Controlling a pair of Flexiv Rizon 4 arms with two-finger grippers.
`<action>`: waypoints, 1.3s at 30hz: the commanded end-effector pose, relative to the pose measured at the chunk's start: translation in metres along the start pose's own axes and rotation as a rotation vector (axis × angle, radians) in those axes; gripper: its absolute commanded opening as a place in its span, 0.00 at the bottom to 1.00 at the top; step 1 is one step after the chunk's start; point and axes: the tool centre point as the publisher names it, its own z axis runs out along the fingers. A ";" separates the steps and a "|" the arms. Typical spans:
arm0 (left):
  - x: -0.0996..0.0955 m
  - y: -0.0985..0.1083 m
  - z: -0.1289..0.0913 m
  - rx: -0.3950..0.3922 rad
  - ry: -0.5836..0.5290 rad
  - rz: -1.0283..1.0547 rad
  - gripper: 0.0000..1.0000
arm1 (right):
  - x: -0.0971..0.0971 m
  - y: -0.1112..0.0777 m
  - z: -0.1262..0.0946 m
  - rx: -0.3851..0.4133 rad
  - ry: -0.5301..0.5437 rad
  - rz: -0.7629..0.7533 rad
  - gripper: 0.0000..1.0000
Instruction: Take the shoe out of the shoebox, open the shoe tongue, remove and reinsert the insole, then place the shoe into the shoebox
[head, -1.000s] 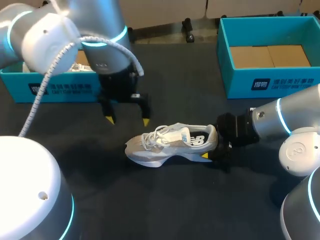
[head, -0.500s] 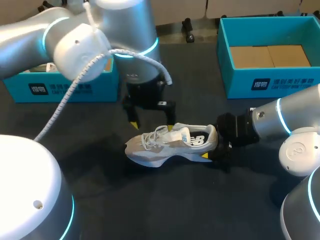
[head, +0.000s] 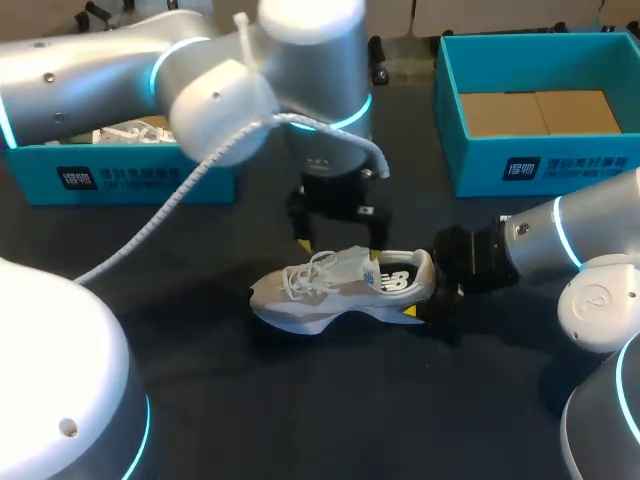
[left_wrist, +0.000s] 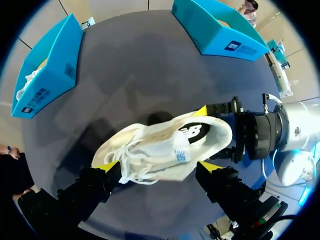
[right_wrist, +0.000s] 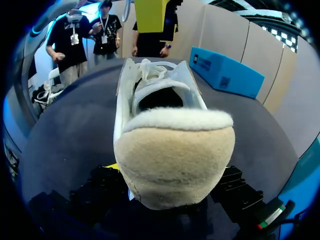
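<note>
Nearest you, the right gripper (head: 422, 297) is clamped on the heel of the shoe (head: 330, 290), one finger on each side. The shoe sits on its sole on the table (head: 300, 400), outside both boxes. Hold that clamp firm so the shoe cannot pivot when the tongue is pulled. Just beyond, the left gripper (head: 338, 246) hangs over the tongue (left_wrist: 172, 147) with its fingers spread wide, straddling the upper and gripping nothing. Narrow the fingers as you lower them, pinch only the tongue's free edge behind the laces (head: 305, 272), then lift it up and toward the toe. Farther back stand the left shoebox (head: 120, 178) and the right shoebox (head: 540, 170), well apart from the shoe.
</note>
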 end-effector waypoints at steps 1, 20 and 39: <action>0.015 -0.009 0.014 0.002 -0.051 0.006 1.00 | 0.001 0.001 0.003 0.007 -0.003 0.001 0.00; 0.022 -0.022 0.046 0.025 -0.124 0.038 1.00 | 0.001 0.001 0.003 0.007 -0.003 0.001 0.00; 0.007 -0.020 0.060 0.035 -0.195 0.026 1.00 | 0.001 0.001 0.003 0.007 -0.003 0.001 0.00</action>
